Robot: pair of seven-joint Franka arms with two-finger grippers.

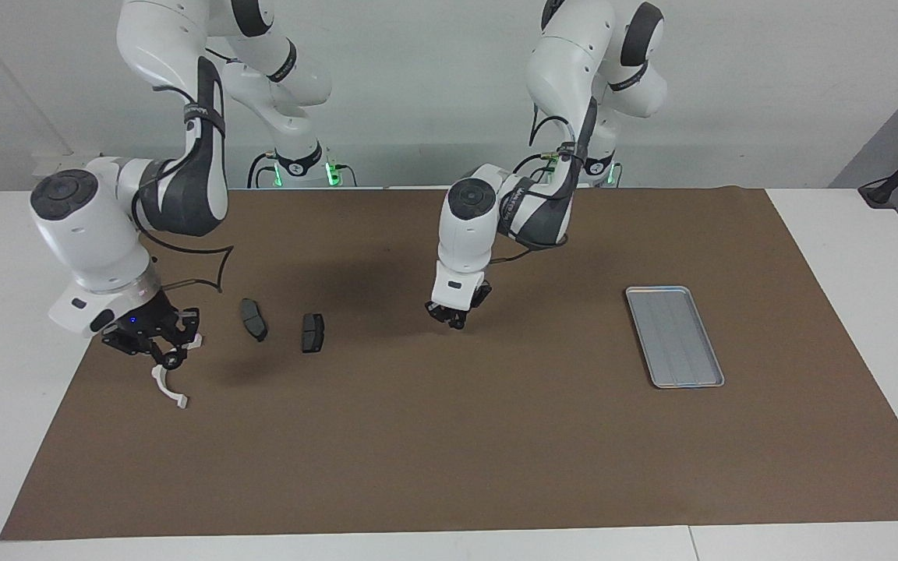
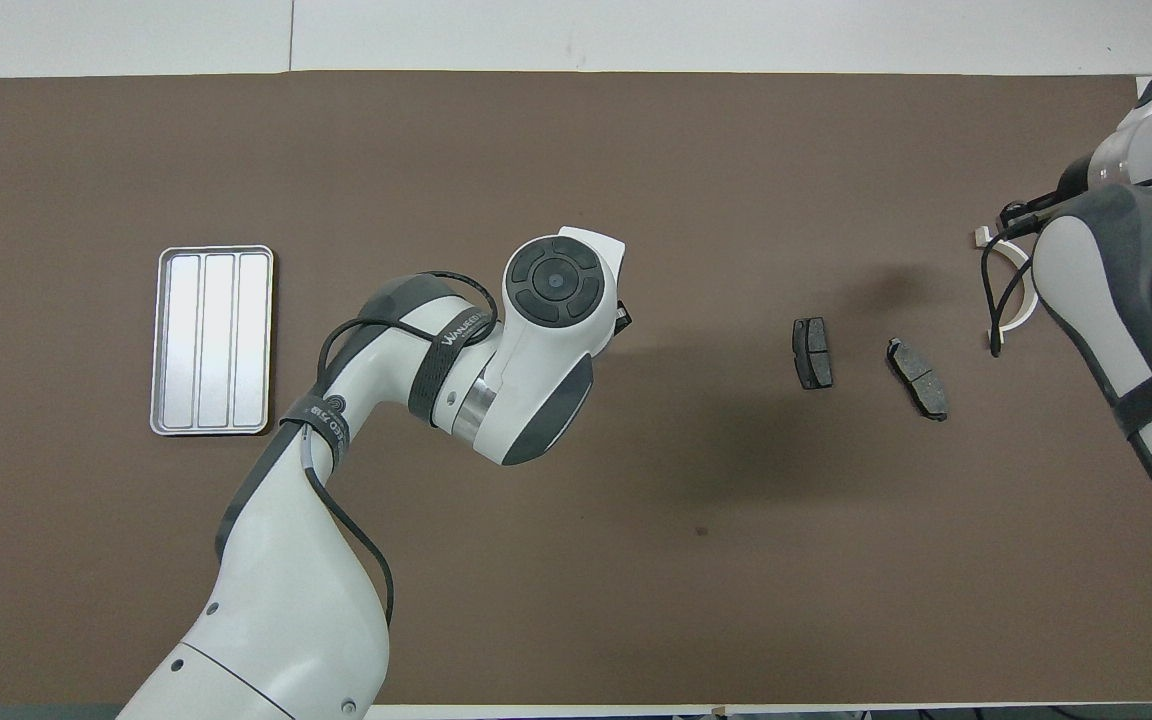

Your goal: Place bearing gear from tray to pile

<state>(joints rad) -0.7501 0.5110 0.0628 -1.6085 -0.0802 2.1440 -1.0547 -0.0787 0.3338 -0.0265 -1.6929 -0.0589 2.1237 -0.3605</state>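
The silver-grey ridged tray (image 1: 675, 336) lies toward the left arm's end of the mat, and nothing shows in it; it also shows in the overhead view (image 2: 214, 340). No bearing gear is visible. The pile lies toward the right arm's end: two dark plates (image 1: 254, 319) (image 1: 312, 333) and, lifted clear of them, a white half-ring bracket (image 1: 169, 389). They also show in the overhead view as the plates (image 2: 918, 378) (image 2: 813, 352) and the bracket (image 2: 1016, 322). My left gripper (image 1: 453, 318) hangs low over the mat's middle, between tray and plates. My right gripper (image 1: 154, 348) is holding the bracket above the mat.
The brown mat (image 1: 449, 452) covers most of the white table. The left arm's wrist hides its gripper in the overhead view, and the right arm's forearm covers part of the bracket there.
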